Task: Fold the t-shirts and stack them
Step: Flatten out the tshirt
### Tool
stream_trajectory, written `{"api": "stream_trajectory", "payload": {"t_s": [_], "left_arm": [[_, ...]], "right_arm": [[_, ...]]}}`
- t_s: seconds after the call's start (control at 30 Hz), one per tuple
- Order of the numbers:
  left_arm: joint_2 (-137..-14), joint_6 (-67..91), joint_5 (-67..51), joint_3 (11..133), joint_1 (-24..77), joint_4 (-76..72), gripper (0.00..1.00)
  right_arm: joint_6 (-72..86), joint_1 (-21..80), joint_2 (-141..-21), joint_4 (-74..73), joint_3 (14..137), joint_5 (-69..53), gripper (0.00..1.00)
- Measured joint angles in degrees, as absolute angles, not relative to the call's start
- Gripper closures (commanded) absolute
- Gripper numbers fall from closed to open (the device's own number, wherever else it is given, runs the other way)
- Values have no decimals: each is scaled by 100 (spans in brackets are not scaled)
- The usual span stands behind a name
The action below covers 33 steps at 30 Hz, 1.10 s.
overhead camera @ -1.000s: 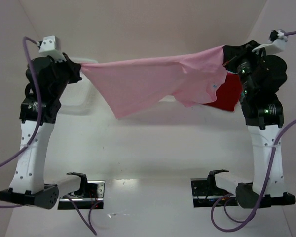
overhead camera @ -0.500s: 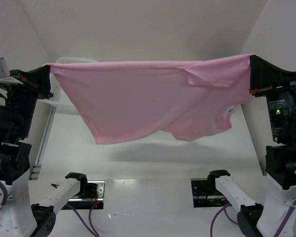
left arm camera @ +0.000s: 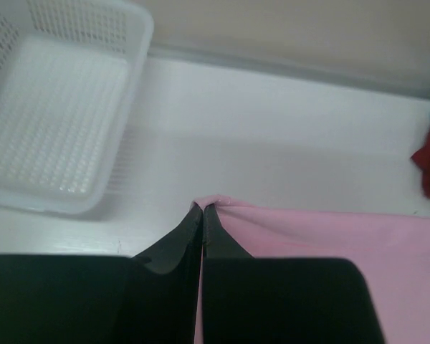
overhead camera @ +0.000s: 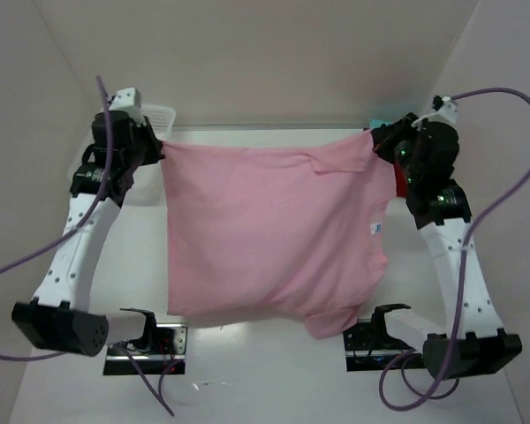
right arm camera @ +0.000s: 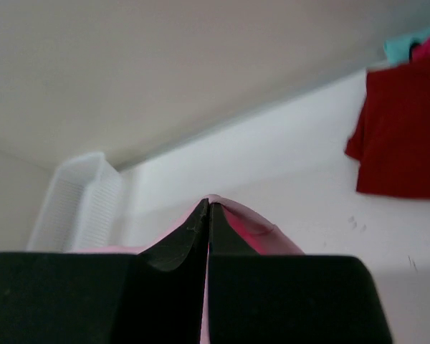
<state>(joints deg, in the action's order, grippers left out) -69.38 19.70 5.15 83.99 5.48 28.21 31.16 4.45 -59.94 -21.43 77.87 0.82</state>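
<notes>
Firmly closed, the left gripper (left arm camera: 202,209) is clamped on one upper corner of the light pink t-shirt (overhead camera: 265,230), a small tuck of cloth being nipped between the black fingertips. The right gripper (right arm camera: 208,204) is likewise shut tight on the opposite upper corner, with a pink crease bunched just past its tips. Between the two grippers the shirt's top edge is drawn out nearly straight across the far part of the table (overhead camera: 274,362), and the rest of the garment is spread as a broad sheet toward the arm bases. One sleeve is seen at its near right corner, and a small label (overhead camera: 375,230) shows by its right edge. Whether the lower cloth rests on the table or hangs above it cannot be told.

Just beyond the right gripper, the dark red t-shirt (right arm camera: 405,136) is laid on the table, mostly hidden in the overhead view. A teal t-shirt (right arm camera: 408,46) is glimpsed at its far edge. Behind the left gripper, the white mesh basket (left arm camera: 140,43) is set at the far left of the table, apart from the pink cloth.
</notes>
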Motion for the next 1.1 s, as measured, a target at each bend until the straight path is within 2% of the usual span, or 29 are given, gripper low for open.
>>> {"api": "stream_trajectory", "payload": {"t_s": [0.23,0.43,0.57,0.6,0.77,1.1], "left_arm": [[-8241,2003,301,7983,548,2351,100],[-9623,2143,290,8009,548,1787,100],[-10731,2147,355,8571,548,1697,100],[-11183,2150,364,8882,548,1623,100],[-11917,2198,357,9741,548,1627,100],[-12700,2287,375,11093,336,1549,100]], "right_arm": [[3422,445,-6993,-1658,6650,283,100],[3621,445,-8132,-836,6549,414,100],[3691,445,-9207,-427,6748,429,100],[3704,445,-9572,-451,6882,432,100],[3673,445,-10879,-344,8176,390,100],[3533,261,-11893,-392,9614,445,100]]}}
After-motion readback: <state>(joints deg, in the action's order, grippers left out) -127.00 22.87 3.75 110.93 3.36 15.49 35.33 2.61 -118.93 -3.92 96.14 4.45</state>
